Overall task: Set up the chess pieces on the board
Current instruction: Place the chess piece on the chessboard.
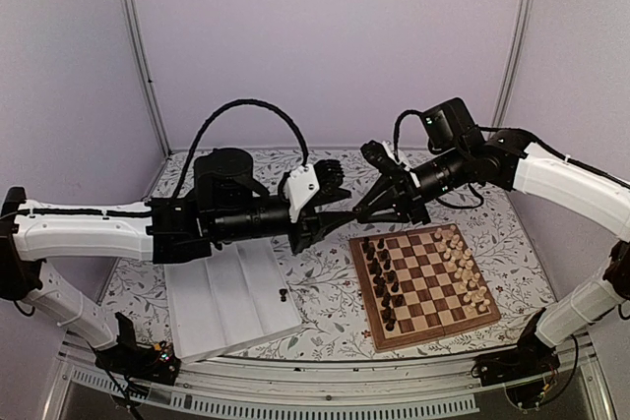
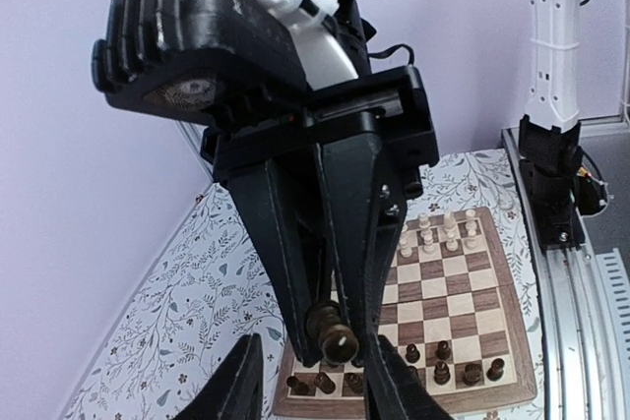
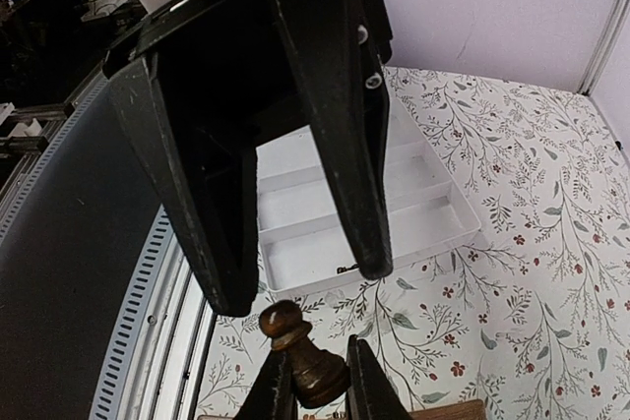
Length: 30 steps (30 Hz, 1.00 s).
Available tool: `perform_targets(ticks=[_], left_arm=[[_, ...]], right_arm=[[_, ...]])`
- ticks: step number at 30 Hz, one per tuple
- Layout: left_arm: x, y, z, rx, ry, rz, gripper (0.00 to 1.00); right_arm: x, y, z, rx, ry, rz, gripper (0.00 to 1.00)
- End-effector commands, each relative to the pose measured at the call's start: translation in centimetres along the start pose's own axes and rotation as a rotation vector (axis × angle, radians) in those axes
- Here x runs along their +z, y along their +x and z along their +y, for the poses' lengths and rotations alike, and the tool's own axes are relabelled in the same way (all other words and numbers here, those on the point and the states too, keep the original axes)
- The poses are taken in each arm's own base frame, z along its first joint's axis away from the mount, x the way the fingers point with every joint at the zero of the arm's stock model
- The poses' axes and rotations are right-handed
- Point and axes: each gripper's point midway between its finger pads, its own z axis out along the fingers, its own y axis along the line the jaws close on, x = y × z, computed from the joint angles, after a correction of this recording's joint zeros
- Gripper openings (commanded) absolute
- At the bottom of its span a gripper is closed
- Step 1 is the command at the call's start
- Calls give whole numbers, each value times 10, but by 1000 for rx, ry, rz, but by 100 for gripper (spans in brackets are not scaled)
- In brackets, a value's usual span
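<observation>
Your right gripper (image 3: 317, 371) is clenched on a small dark brown wooden pawn (image 3: 295, 341). It grips the base, and the round head sticks out past the fingertips. Your left gripper (image 3: 303, 285) faces it tip to tip with its jaws partly open, one finger on each side of the pawn's head, grasping nothing. This meeting is up in the air, with the pawn off the square wooden chessboard (image 1: 425, 277), near its far left corner in the top view. On the board, the other dark brown chessmen (image 1: 384, 277) line the left side and the pale cream chessmen (image 1: 463, 263) line the right. The white ridged rectangular tray (image 1: 231, 297) lies left of the board on the flowered tablecloth (image 1: 325, 282), with one small dark piece (image 1: 283, 294) in it.
</observation>
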Motion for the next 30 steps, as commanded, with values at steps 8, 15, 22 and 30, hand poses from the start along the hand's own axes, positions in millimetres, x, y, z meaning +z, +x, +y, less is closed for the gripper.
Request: perform_targets(ticks=[8,15,22,30], left_arm=[[14,-5,-2,33,13,14,25],[22,2,-4,25,24,46,19],[26,-6,5,8,2,58,11],[41,11,-12,-58,153,295,8]], right_arm=[[-2,-6,2,5,-19,-23,11],[-2,-5,1,4,-16,-20,11],[-3,6,-4,7,30,17,29],[-67,97,-32,90,311,175,59]])
